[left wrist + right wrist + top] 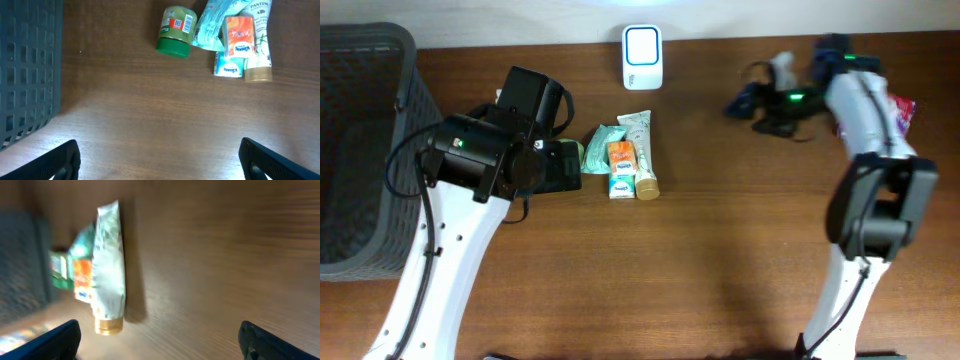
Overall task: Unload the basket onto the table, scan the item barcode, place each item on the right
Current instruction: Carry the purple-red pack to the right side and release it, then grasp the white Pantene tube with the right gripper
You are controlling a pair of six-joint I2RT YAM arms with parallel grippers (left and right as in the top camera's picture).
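Together toward the top, on grained brown wood, one green-lidded round jar, one crinkly teal pouch, one orange carton, one gold-capped white tube, left claw and right claw both gaping, empty

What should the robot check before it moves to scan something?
1. Left gripper open and empty: ok.
2. Right gripper open and empty: ok.
3. Green jar lying with its barcode label facing up: ok.
4. Jar clear of the teal pouch beside it: cannot tell.
5. Right wrist view sharp enough to aim by: not ok, it is blurred.
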